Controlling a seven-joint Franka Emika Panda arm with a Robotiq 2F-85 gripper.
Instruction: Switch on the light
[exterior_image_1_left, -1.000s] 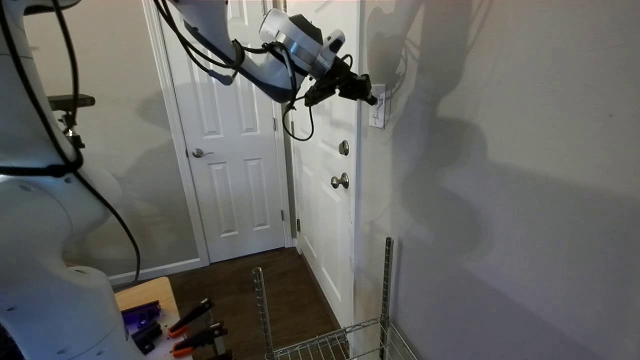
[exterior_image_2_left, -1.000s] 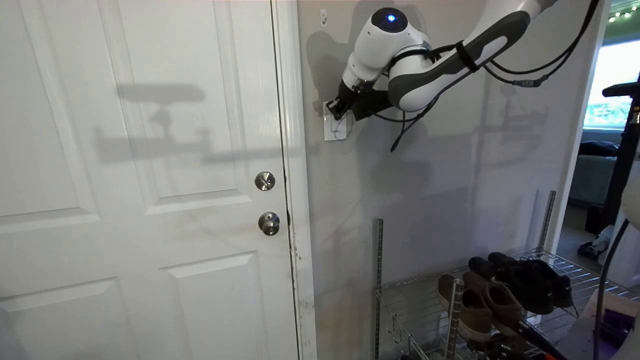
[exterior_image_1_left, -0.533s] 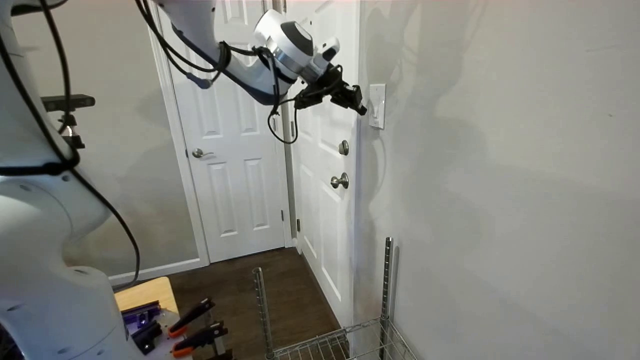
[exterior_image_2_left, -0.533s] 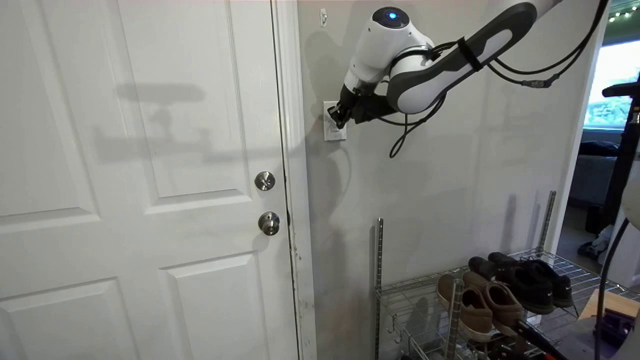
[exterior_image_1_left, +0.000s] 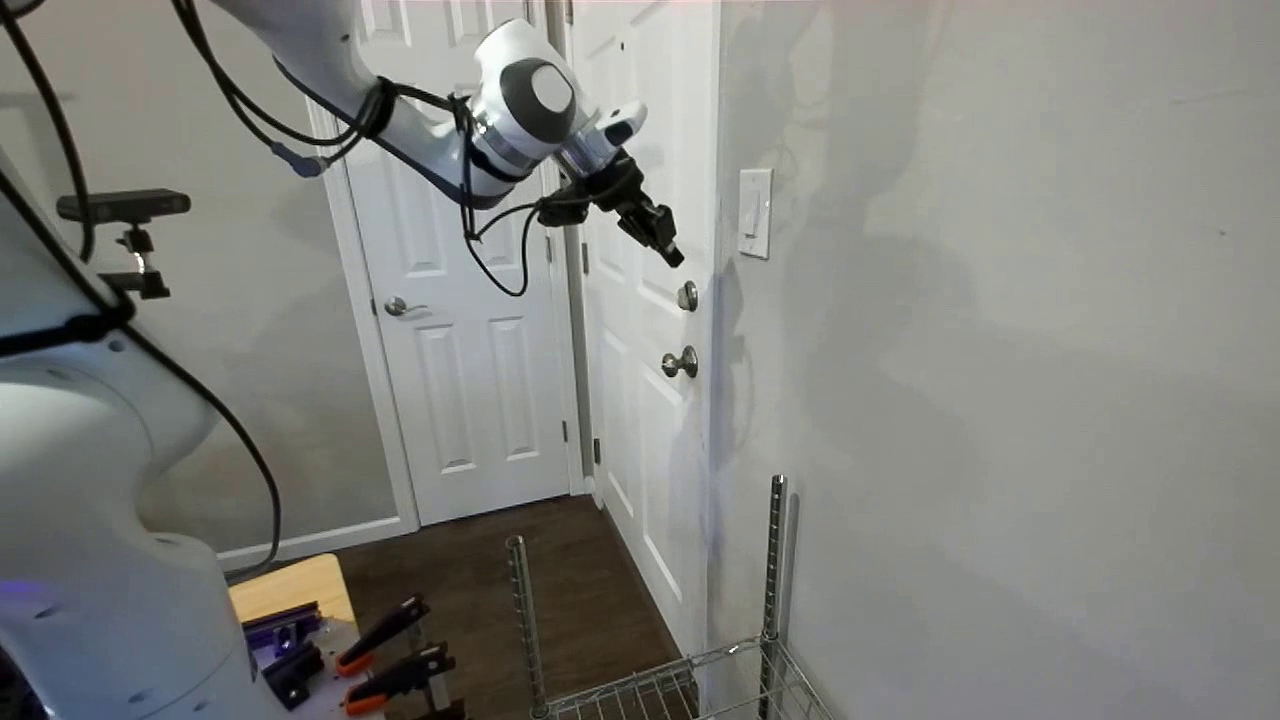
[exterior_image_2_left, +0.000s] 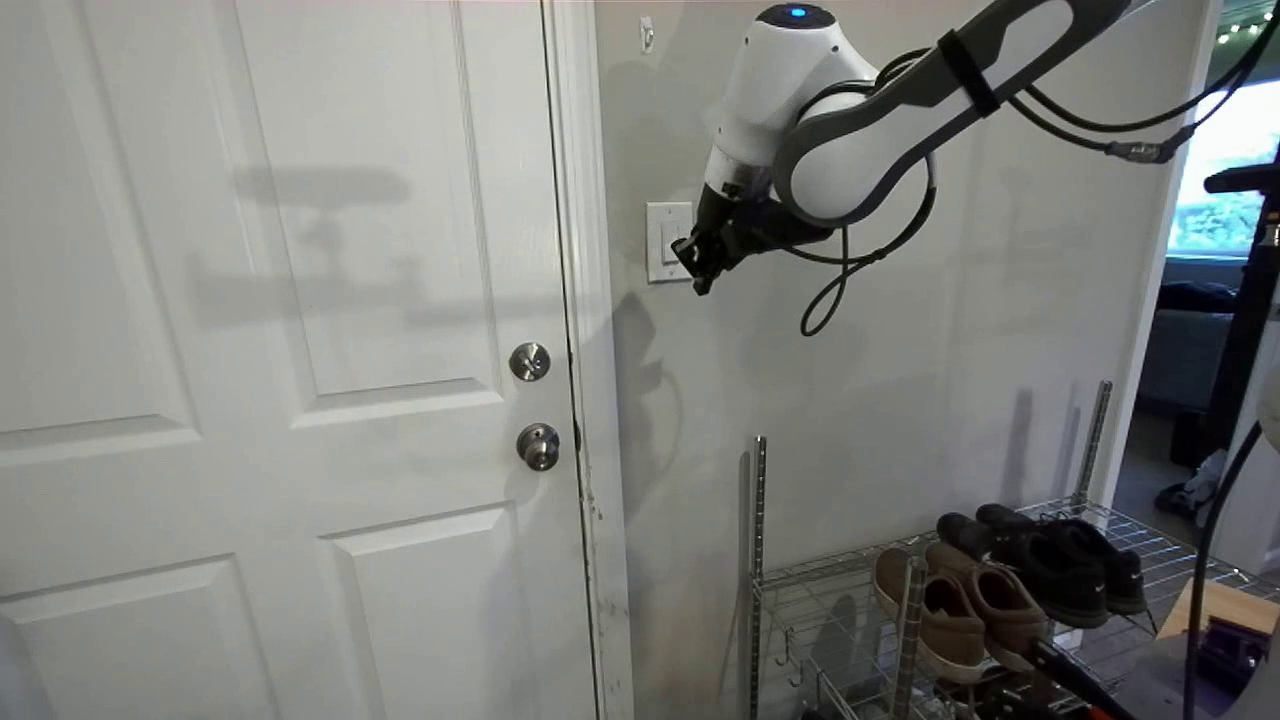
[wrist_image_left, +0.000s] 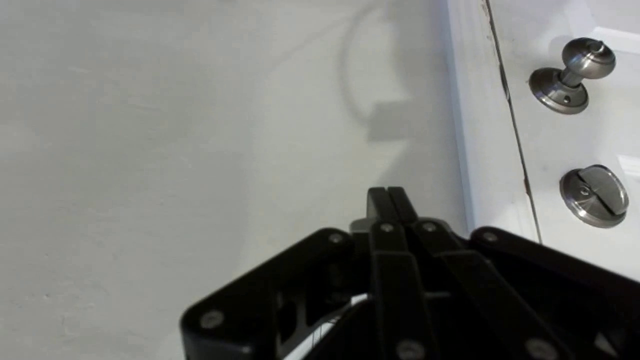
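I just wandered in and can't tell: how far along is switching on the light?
Done, probably: the wall looks brighter than a second ago, though the light itself isn't in view. Under way: the hand, shut and empty, has backed away from the white switch. Left: apparently nothing except moving clear.

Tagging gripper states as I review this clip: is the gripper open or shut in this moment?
The gripper is shut: in the wrist view its fingertips meet side by side, with nothing visible between them.
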